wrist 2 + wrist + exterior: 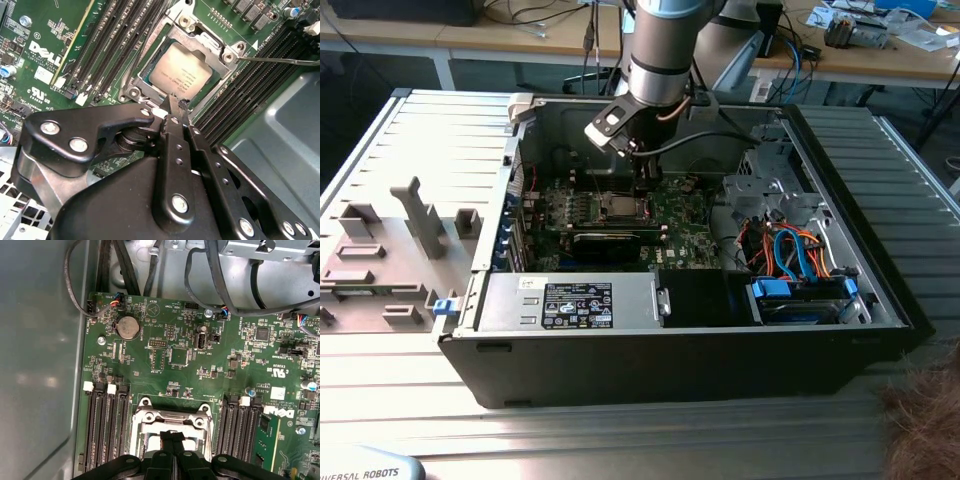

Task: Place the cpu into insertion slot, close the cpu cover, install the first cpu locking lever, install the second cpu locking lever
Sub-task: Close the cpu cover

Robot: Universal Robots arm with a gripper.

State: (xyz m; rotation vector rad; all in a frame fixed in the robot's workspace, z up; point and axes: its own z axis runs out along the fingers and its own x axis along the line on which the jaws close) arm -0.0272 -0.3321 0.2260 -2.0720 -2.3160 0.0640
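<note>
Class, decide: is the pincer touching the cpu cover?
Cannot tell: in the second wrist view the pincer overlaps the cpu cover edge, hiding any gap.

small square cpu (179, 75) — dull silvery-grey metal top, matt, smooth | thin silvery metal cpu cover (202, 40): bare frame, faint sheen | black gripper (174, 102): smooth semi-gloss links, bright metal screw heads | green circuit board (45, 70) — glossy lacquer | grey sheet-metal case wall (280, 130): matt

Exterior view: high, distant, over the open black computer case (670, 368); both wrist views: close above its green circuit board (20, 50) (150, 320)
</note>
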